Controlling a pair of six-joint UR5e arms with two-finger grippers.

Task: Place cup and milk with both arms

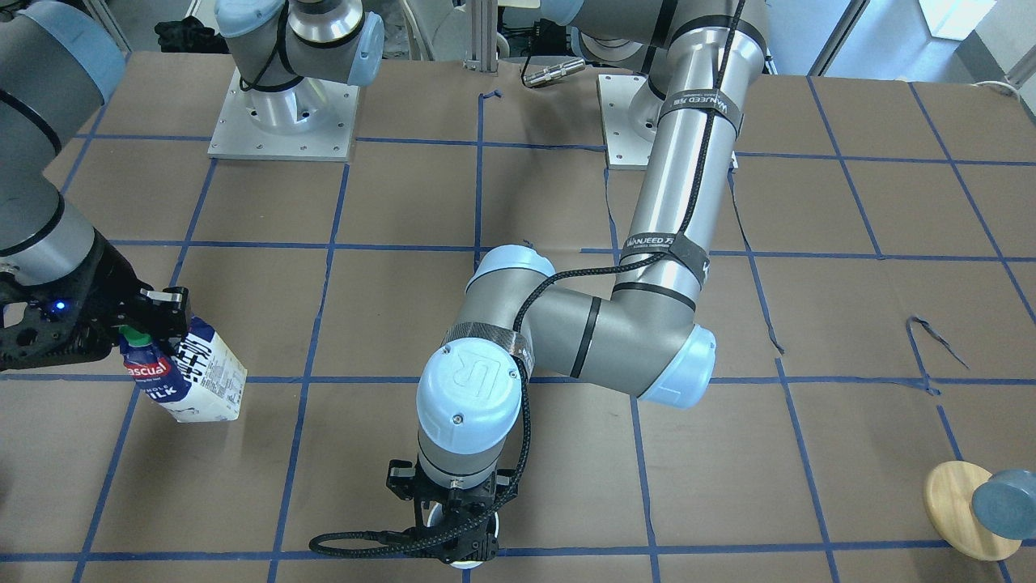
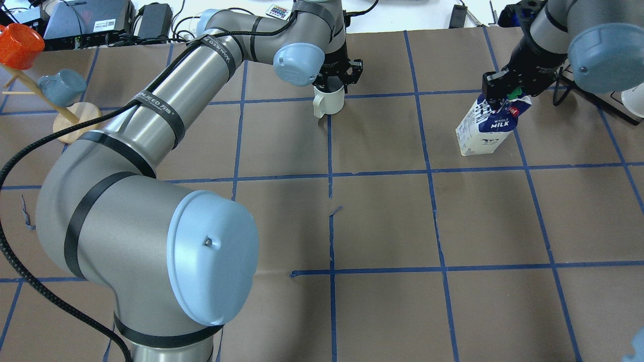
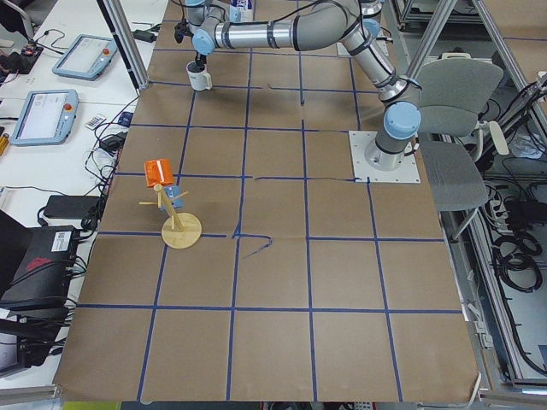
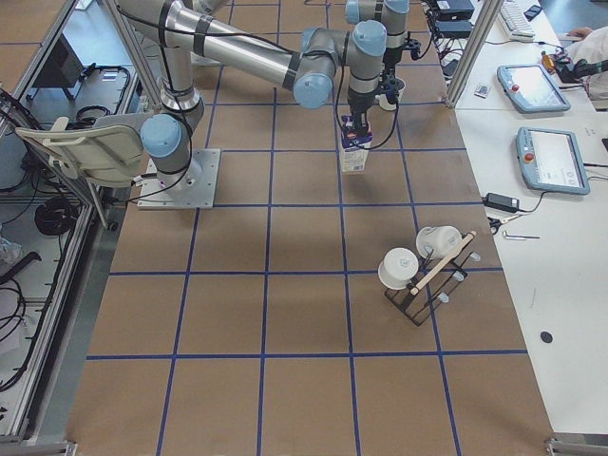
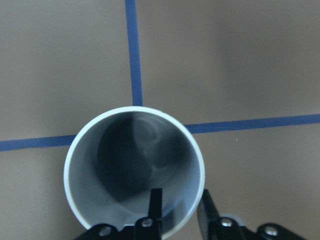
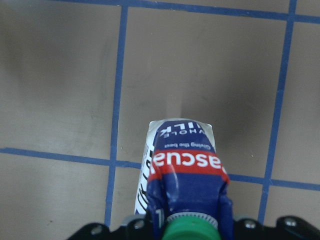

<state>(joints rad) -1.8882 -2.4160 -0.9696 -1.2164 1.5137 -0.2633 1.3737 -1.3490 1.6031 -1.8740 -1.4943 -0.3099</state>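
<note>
The off-white cup [image 2: 329, 103] stands upright at a crossing of blue tape lines on the far side of the table. My left gripper [image 2: 332, 83] is above it and opening at its rim. In the left wrist view, one finger [image 5: 156, 200] is inside the cup's dark grey inside [image 5: 130, 160] and the other is outside the wall. In the front-facing view the left wrist [image 1: 457, 534] hides most of the cup. My right gripper [image 2: 503, 90] is shut on the top of the milk carton [image 2: 485, 130] by its green cap. The carton [image 1: 206, 380] looks tilted, its base at or near the table.
A mug tree on a wooden disc [image 2: 75, 120] holds a blue-grey mug [image 2: 60, 85] and an orange mug [image 2: 17, 45] at the robot's far left. A second rack with white cups [image 4: 427, 275] stands on the robot's right. The arm bases [image 1: 283, 113] are bolted on the robot's side of the table.
</note>
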